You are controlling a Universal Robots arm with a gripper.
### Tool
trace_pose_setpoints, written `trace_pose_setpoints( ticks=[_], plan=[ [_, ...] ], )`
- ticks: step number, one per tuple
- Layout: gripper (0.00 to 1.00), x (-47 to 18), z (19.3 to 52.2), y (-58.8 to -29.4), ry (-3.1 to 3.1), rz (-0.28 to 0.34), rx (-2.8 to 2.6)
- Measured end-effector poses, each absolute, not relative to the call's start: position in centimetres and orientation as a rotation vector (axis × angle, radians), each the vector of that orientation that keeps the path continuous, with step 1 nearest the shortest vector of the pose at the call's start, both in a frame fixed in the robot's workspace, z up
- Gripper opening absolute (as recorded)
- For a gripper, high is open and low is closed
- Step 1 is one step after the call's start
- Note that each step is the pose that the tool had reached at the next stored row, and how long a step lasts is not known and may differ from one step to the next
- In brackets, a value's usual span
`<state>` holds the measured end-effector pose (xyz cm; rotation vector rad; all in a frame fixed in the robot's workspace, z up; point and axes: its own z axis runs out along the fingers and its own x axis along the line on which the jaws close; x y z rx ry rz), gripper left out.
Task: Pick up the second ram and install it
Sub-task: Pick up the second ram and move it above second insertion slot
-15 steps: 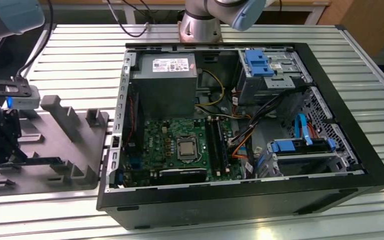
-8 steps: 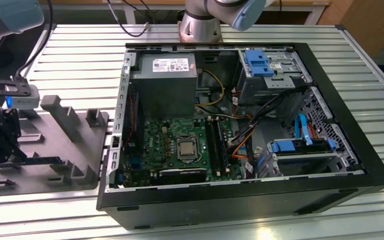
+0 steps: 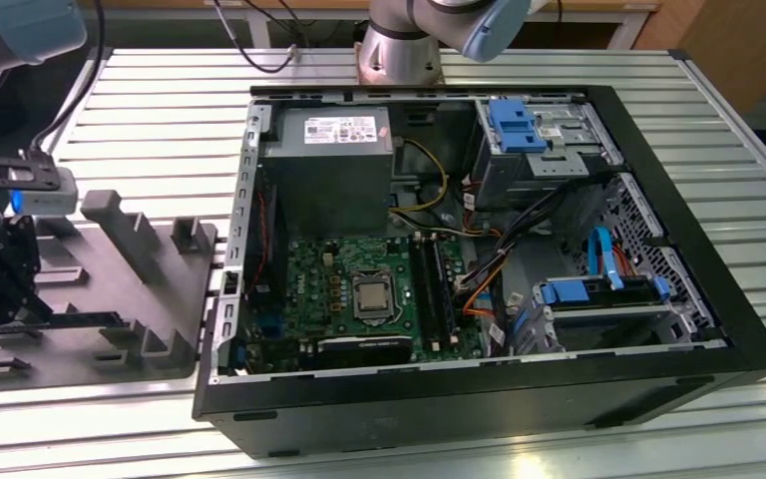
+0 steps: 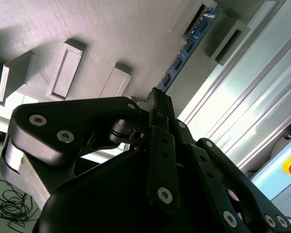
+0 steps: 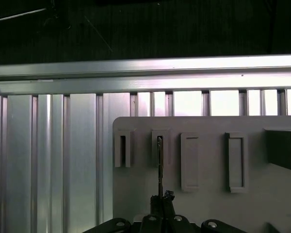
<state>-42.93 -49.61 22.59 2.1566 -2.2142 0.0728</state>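
The second ram (image 4: 186,46) is a thin dark-blue stick with black chips. It is held just above the grey holder tray (image 3: 131,269), and its far end is raised out of its slot. My gripper (image 4: 155,97) is shut on the stick near its middle. In the first wrist view the ram (image 5: 159,165) shows edge-on, running from above a tray slot down to my gripper (image 5: 161,198). In the exterior view my gripper (image 3: 17,309) hangs over the tray's side at the exterior view's left, away from the open computer case (image 3: 490,389).
The case lies open on a slatted metal table (image 3: 157,120). Inside are the green motherboard (image 3: 336,269), long black memory slots (image 3: 434,284), a power supply (image 3: 327,160), cables and blue drive brackets (image 3: 517,125). The tray (image 5: 208,160) carries several upright blocks and empty slots.
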Motion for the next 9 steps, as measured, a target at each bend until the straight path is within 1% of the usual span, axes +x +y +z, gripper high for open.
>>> trace_pose_setpoints(
  ticks=[9],
  plan=[
    [0.12,-42.93,22.88,-49.61,-2.214,0.073,2.156]
  ],
)
